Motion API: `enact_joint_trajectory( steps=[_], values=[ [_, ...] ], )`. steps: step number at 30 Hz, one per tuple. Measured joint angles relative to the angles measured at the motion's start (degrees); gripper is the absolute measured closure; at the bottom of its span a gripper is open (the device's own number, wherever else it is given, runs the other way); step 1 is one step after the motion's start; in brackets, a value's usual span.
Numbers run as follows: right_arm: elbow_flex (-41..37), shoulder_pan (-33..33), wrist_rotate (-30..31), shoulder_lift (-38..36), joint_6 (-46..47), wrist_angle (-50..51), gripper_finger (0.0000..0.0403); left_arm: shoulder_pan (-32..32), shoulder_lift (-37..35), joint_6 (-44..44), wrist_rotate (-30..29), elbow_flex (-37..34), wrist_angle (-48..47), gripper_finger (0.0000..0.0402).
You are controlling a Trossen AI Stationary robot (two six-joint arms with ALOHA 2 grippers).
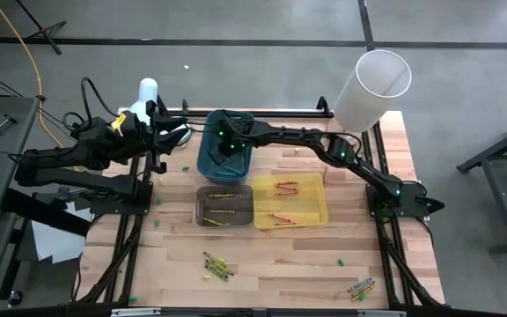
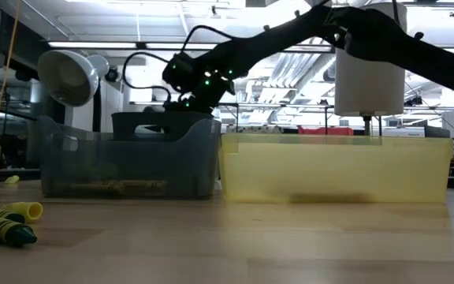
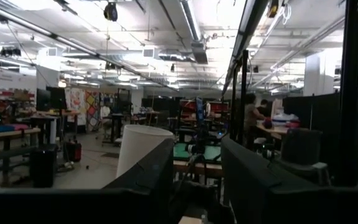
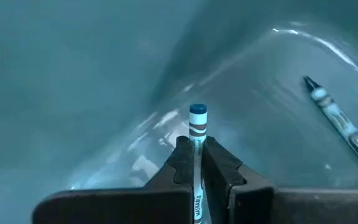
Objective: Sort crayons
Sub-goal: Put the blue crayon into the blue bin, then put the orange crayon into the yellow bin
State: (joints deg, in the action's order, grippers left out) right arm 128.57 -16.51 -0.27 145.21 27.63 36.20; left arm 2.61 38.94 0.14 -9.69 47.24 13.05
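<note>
A: Nearest the front edge, loose crayons (image 1: 217, 265) in a heap, more at the corner (image 1: 361, 287).

B: Then grey bin (image 1: 224, 206) and yellow bin (image 1: 290, 201), each holding a few.

A: Farther back, right gripper (image 4: 198, 157) down inside the blue bin (image 1: 225, 141), pinching a blue crayon (image 4: 197, 134).

B: Might bounce out or land on end if released from a height.

A: Left gripper (image 1: 172, 134) parked behind, spread partway, empty.

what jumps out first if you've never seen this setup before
The right gripper reaches into the blue bin at the table's back, shut on a blue crayon. In front sit a grey bin and a yellow bin holding crayons, and a big white cylinder stands at the far right corner.
</note>
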Motion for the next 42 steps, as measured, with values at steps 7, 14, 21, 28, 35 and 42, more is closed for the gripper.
enact_joint_trajectory(
  steps=[7,14,21,28,35,42],
  values=[
    [0.0,0.0,0.3,0.0,2.1,-0.9,0.0383,0.0,0.2,0.0,0.0,0.0,0.0,0.0282],
    [0.0,0.0,0.3,0.0,2.4,-1.3,0.0352,0.0,0.2,0.0,0.0,0.0,0.0,0.0282],
    [1.4,-0.5,0.3,0.0,3.6,-1.7,0.0291,0.0,0.2,0.0,0.0,0.0,0.0,0.0282],
    [5.7,-2.2,-0.2,-1.6,-2.9,-0.7,0.0219,0.0,0.1,0.0,0.0,0.0,0.0,0.0282],
    [5.0,-4.0,-0.4,-9.1,-16.5,10.5,0.0213,0.0,-0.4,0.1,0.0,0.0,-0.1,0.0282],
    [4.8,-3.7,-3.0,-16.4,-28.5,27.1,0.0213,0.0,-0.5,0.1,0.0,0.0,-2.0,0.0282]
  ],
)
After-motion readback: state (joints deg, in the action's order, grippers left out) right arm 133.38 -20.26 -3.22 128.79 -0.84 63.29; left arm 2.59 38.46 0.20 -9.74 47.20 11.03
